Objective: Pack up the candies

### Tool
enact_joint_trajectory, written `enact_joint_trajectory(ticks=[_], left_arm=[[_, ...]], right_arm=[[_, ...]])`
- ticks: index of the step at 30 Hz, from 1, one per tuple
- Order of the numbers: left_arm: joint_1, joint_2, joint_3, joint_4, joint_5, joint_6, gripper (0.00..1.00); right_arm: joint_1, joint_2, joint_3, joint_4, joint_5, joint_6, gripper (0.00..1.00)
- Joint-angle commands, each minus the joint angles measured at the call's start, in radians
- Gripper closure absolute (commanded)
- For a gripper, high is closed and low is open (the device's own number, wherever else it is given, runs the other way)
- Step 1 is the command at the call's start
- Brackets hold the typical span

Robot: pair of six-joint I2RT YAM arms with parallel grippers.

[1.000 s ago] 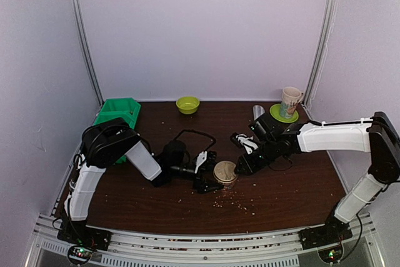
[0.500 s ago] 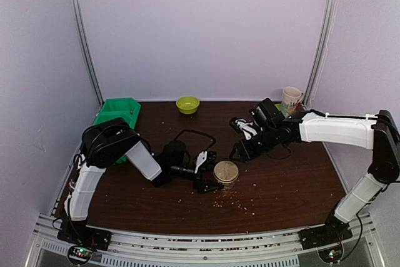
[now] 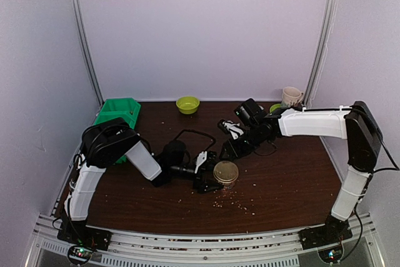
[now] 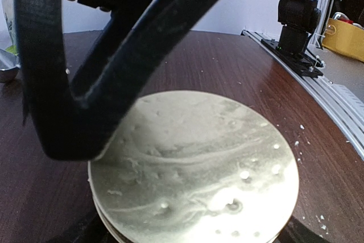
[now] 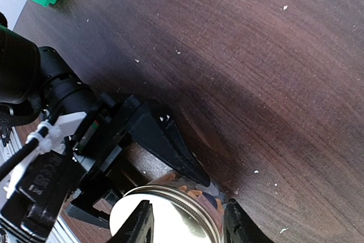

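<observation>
Bracing the lidded jar (image 3: 225, 171) between clamped fingers (image 4: 85, 83), the left gripper (image 3: 215, 181) presents it just ahead of the right gripper (image 5: 187, 229), whose fingers (image 5: 139, 226) stand apart and empty; candies (image 5: 206, 192) show through the glass under the lid (image 4: 193, 169), so tightening seems next, needing a centred descent.

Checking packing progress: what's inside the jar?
A metal lid covers the jar; coloured bits show through its glass under the rim, the rest is hidden.

Holds the left arm (image 3: 140, 161) folded low, from lower left to mid-frame, left end effector (image 3: 215, 178) clamped on both sides of a jar (image 3: 225, 172). Extends the right arm (image 3: 312, 123) from the right edge toward centre, right end effector (image 3: 224, 152) with fingers parted.
</observation>
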Motion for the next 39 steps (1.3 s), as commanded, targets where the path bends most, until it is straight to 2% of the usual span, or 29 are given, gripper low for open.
enact_joint_trajectory(ticks=[1,8,25,39], left_arm=[[-0.004,0.063,-0.012,-0.16,-0.008,-0.029,0.16],[-0.005,0.064,-0.008,-0.165,-0.007,-0.028,0.16],[-0.005,0.067,-0.002,-0.176,-0.008,-0.026,0.16],[-0.004,0.069,0.003,-0.182,-0.008,-0.026,0.16]], right_arm=[[-0.004,0.019,0.025,0.0,-0.026,-0.01,0.59],[-0.005,0.019,0.002,0.02,-0.052,0.001,0.66],[-0.005,-0.011,-0.051,0.023,-0.051,0.003,0.7],[-0.005,-0.085,-0.129,0.032,-0.028,0.016,0.79]])
